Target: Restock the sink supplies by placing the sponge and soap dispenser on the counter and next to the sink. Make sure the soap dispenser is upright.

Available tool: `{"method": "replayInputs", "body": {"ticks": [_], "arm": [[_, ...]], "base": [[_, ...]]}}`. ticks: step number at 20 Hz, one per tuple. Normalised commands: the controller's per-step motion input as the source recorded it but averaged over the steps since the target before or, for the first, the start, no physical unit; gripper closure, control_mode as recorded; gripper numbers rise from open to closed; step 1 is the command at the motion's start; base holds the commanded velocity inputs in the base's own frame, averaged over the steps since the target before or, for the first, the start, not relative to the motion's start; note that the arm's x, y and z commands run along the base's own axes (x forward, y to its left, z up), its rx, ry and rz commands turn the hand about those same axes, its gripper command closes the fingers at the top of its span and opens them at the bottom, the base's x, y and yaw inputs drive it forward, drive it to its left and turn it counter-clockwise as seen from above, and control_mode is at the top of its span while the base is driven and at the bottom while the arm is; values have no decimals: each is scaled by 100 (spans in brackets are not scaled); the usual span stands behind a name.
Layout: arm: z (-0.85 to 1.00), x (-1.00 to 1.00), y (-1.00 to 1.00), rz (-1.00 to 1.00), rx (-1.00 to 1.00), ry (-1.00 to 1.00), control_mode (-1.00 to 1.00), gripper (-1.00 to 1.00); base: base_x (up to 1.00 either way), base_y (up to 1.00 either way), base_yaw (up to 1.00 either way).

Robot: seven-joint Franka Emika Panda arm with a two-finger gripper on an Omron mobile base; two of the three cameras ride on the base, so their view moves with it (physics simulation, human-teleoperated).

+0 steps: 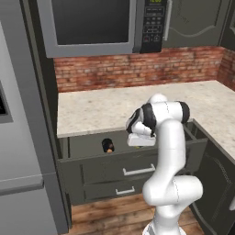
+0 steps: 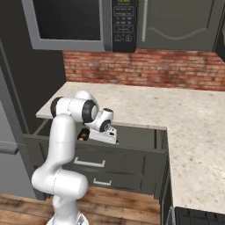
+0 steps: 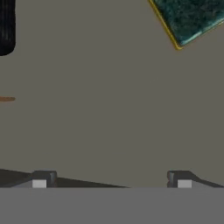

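Open drawer (image 1: pixel 87 146) holds soap dispenser (image 1: pixel 108 146), lying w/ sponge (image 3: pixel 190 17) nearby, green side up. Gripper (image 3: pixel 111 179) above drawer floor, jaws wide apart, empty.

You can read nothing here: the green digits on the black microwave control panel (image 1: pixel 153 25) are too blurred.

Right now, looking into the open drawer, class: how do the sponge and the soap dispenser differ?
The sponge is a flat block, dark green on top with a yellow edge; the soap dispenser is a rounded black bottle with an orange-tan top. In the hand view the sponge sits at upper right, the soap dispenser at the left edge. Both lie in the open drawer.
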Motion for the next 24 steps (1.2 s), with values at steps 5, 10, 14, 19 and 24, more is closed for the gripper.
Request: {"method": "replayInputs", "body": {"ticks": [5,10,14,19,24], "arm": [[-25,-27,0,1,0,12,-100,-100],[-8,-54,0,0,0,13,-100,-100],[0,-82,0,0,2,11,-100,-100],[0,-99,-8,0,3,4,-100,-100],[0,-100,-8,0,2,1,-100,-100]], "base": [[0,0,0],[0,0,0],[0,0,0],[0,0,0],[0,0,0]]}}
